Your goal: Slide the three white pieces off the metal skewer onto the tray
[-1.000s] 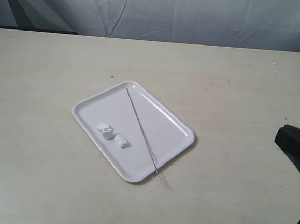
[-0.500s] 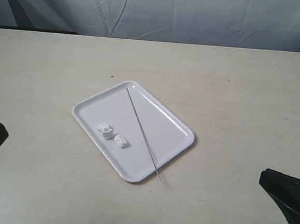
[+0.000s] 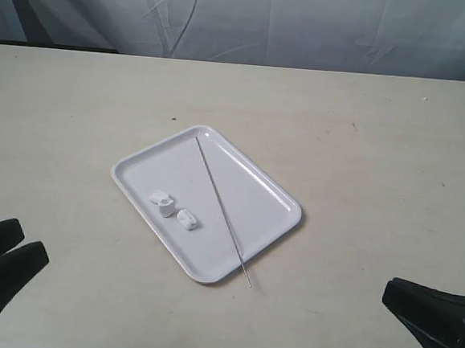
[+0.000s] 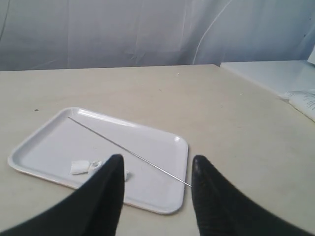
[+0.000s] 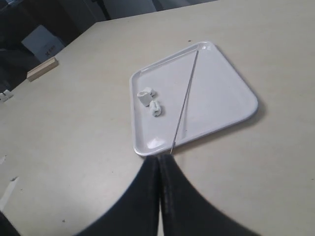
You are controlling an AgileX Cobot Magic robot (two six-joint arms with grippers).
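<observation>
The white tray [image 3: 255, 196] lies mid-table, with the thin metal skewer [image 3: 222, 209] resting diagonally across it, its near tip poking over the rim. The three white pieces [image 3: 166, 203] lie loose on the tray left of the skewer, two touching and one just beside them. My left gripper [image 3: 32, 240] is low at the front left, open and holding nothing. My right gripper [image 3: 389, 287] is at the front right, shut and holding nothing. In the left wrist view the tray [image 4: 49, 142], skewer [image 4: 123, 150] and pieces [image 4: 78, 167] lie beyond the open gripper [image 4: 157, 164]. The right wrist view has the shut gripper [image 5: 160, 158] just short of the tray [image 5: 221, 93], near the skewer [image 5: 186, 98] tip, with the pieces [image 5: 150, 101] farther on.
A beige table [image 3: 363, 152] spreads around the tray, backed by a pale curtain [image 3: 308, 27]. A small wooden block [image 5: 42, 69] lies off to one side in the right wrist view. White sheets [image 4: 300, 101] lie on a neighbouring surface in the left wrist view.
My left gripper has come into view at the front left. My right gripper has dropped lower and moved leftward. Tray, skewer and pieces have not moved.
</observation>
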